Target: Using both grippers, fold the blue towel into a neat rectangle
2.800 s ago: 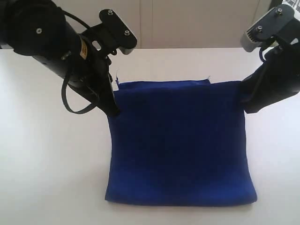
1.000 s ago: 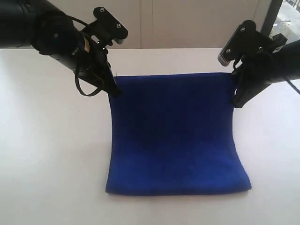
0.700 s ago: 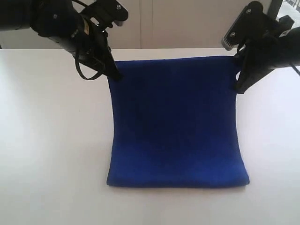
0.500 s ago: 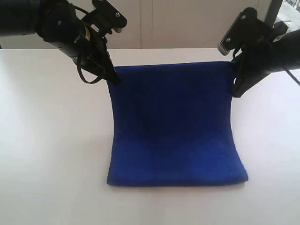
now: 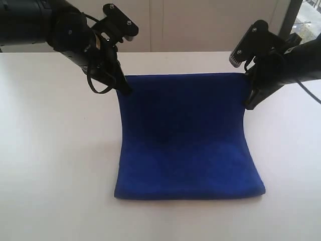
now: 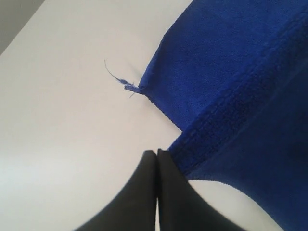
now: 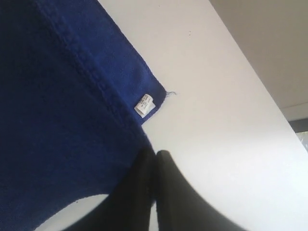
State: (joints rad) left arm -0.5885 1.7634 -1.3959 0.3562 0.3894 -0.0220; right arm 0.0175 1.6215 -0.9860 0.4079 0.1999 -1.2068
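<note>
Two grippers hold the blue towel point(image 5: 185, 135) up by one edge, one at each end of it. Your left gripper point(image 5: 125, 91) has its narrow black fingers pressed together on the towel's left raised corner. In the left wrist view the stitched hem runs right into the closed tips. Your right gripper point(image 5: 248, 103) is clamped the same way on the right raised corner, its fingers meeting with only a thin line between them.

Between the two grips the held edge runs nearly straight and taut above the worktop point(image 5: 50, 165), towards its far edge. From there the cloth slopes down and forward, curving onto the surface. Its lowest part lies flat on the worktop nearer the front edge, about midway between the left and right sides. That front end looks rounded and thick.

Past the left fingertips, the left wrist view shows a second towel corner with a loose thread point(image 6: 115, 77) against the white worktop. The right wrist view shows another corner beyond the right fingertips, carrying a small white label point(image 7: 143, 104).
</note>
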